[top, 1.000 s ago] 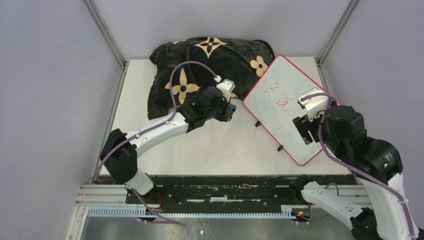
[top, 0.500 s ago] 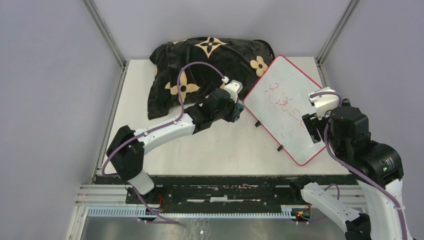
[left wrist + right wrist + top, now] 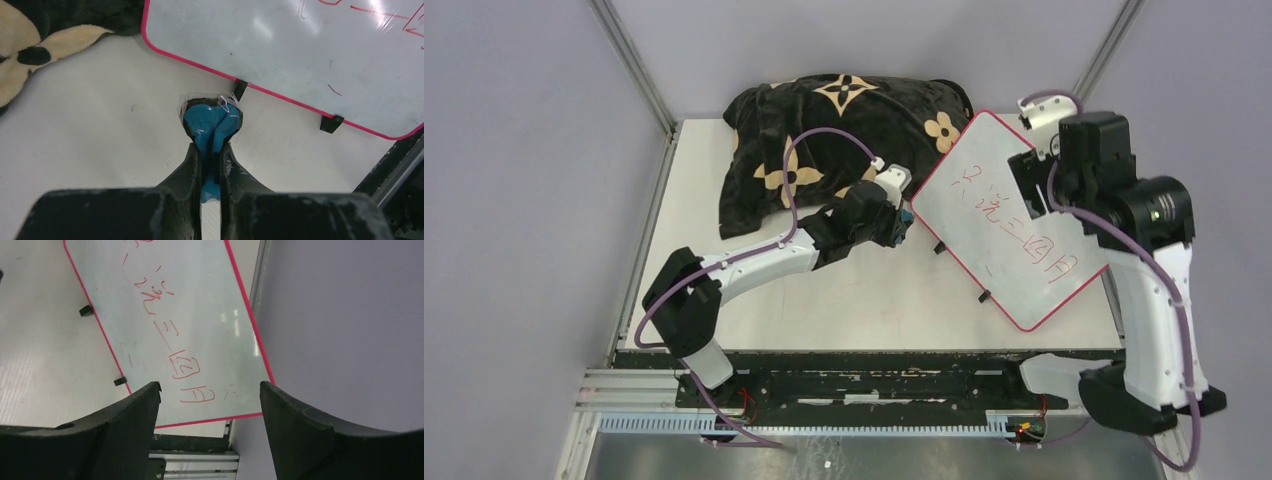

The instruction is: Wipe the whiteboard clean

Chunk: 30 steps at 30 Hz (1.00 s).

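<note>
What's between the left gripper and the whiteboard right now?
Nothing visible. Only bare table separates the left gripper, shut on a blue wiper, from the whiteboard and its pink rim.

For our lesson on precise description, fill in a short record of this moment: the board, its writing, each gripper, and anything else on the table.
board: whiteboard lies at an angle on the right part of the table
writing: red marks across the board, not yet erased
left arm: left gripper shut on a blue pad, just off the board's near-left edge
right arm: right gripper open and empty, above the board's far right side
other: black pillow with tan flowers at the far side
</note>
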Each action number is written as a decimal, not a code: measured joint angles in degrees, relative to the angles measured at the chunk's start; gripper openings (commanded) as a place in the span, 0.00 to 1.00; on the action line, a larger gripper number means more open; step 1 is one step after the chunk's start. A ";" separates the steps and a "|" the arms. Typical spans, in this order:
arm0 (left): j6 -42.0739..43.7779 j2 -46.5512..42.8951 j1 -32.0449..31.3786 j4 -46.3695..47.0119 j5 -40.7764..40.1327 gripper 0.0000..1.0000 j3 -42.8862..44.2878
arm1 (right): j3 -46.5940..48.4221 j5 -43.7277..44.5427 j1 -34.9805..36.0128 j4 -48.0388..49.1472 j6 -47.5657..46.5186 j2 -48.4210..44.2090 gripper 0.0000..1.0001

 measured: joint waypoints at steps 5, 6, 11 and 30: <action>0.00 -0.28 -0.02 0.50 0.02 0.03 -2.73 | 10.67 -3.48 -8.72 -1.14 -3.21 10.19 0.81; 0.00 -0.33 -0.07 0.52 0.00 0.03 -3.26 | 12.37 -4.57 -10.78 -1.42 -3.91 11.37 0.81; 0.00 -1.16 -0.22 0.63 0.09 0.03 -4.83 | 18.97 -16.13 -27.85 -3.30 -7.82 15.61 0.79; 0.02 -2.69 -0.66 3.89 2.12 0.03 -5.25 | 13.16 -67.30 -74.97 -12.33 -28.57 24.83 0.75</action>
